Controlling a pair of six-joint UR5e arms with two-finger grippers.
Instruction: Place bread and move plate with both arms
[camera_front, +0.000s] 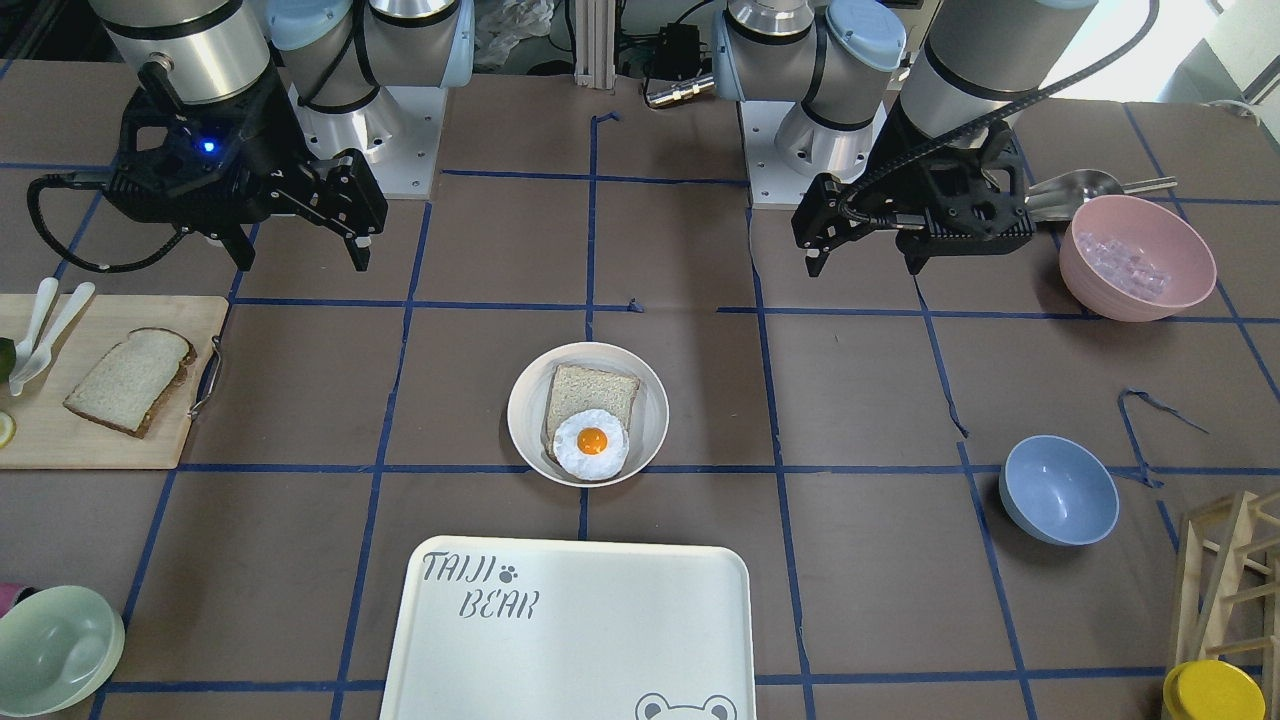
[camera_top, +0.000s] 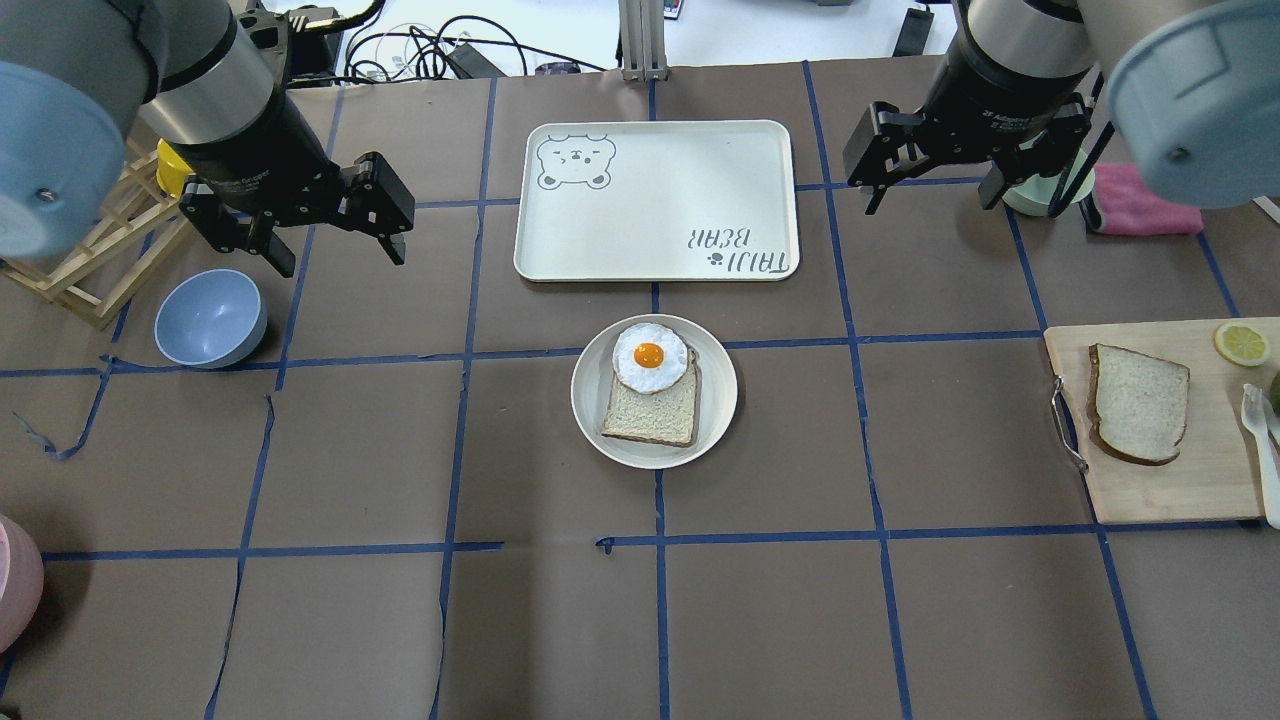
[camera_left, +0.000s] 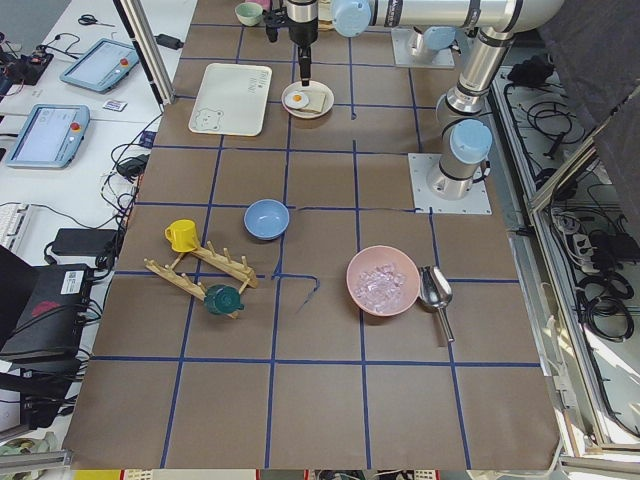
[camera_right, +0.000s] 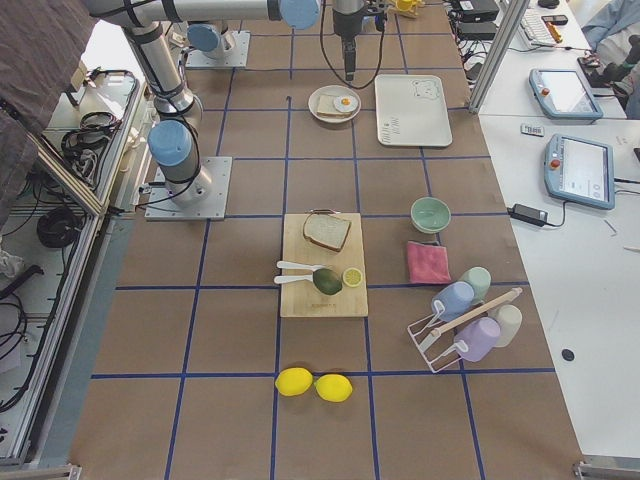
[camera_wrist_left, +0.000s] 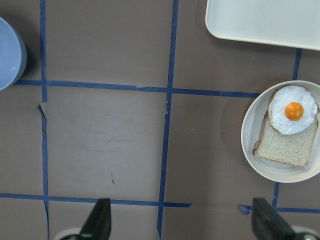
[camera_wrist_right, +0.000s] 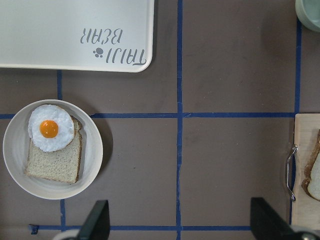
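The bread (camera_top: 1138, 403), a crusted slice, lies on a wooden cutting board (camera_top: 1180, 480) at the table's right; it also shows in the front view (camera_front: 130, 380). The round cream plate (camera_top: 722, 390) sits mid-table and holds a paler slice with a fried egg (camera_top: 650, 356); the front view shows the plate (camera_front: 525, 410) too. My left gripper (camera_top: 340, 260) hangs open and empty above the table, left of the plate. My right gripper (camera_top: 930, 202) hangs open and empty, far right of the tray, well away from the bread. Both wrist views show the fingers wide apart.
The white "TAIJI BEAR" tray (camera_top: 655, 200) lies just beyond the plate. A blue bowl (camera_top: 210, 318) and a wooden rack (camera_top: 90, 260) are at the left, a pink bowl of ice (camera_front: 1138, 257) near the left arm's base. A pale green bowl (camera_front: 55, 650) and pink cloth (camera_top: 1140, 205) are at the right.
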